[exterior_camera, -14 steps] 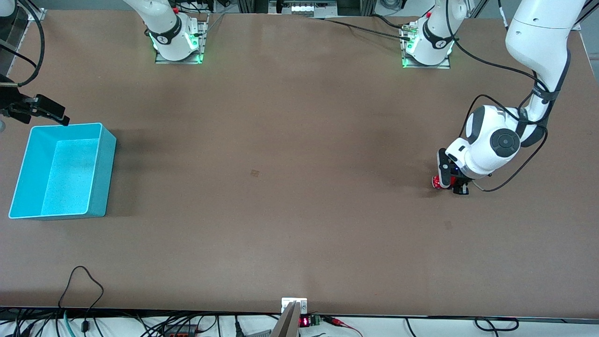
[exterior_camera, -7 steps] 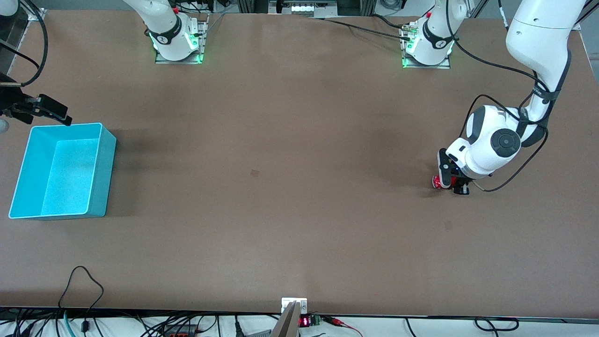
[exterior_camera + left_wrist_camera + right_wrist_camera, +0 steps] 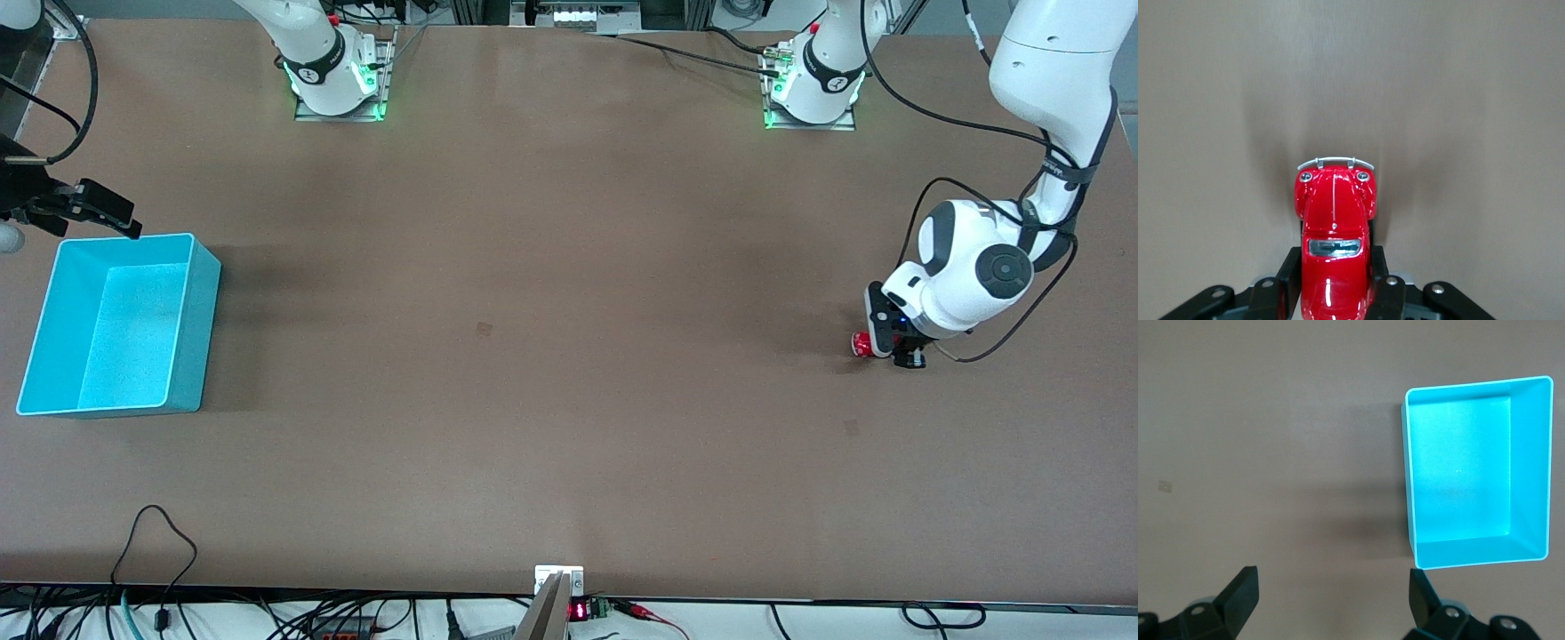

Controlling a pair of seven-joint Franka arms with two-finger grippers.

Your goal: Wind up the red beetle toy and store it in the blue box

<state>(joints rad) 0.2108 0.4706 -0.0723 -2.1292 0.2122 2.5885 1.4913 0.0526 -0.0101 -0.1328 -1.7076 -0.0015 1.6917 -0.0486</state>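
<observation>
front: high, whole table (image 3: 551, 400) | wrists: close, looking down at table

Left pincer (image 3: 892, 348) low and clamped; right pincer (image 3: 1331, 593) raised, spread wide.

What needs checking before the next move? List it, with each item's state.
1. Left hand shut on the red beetle toy: ok.
2. Toy down at the table, ready to roll for winding: ok.
3. Spring wound: cannot tell.
4. Blue box empty and upright, at the right arm's end: ok.
5. Right hand open, holding nothing: ok.
6. Bare table between toy and box: ok.
</observation>
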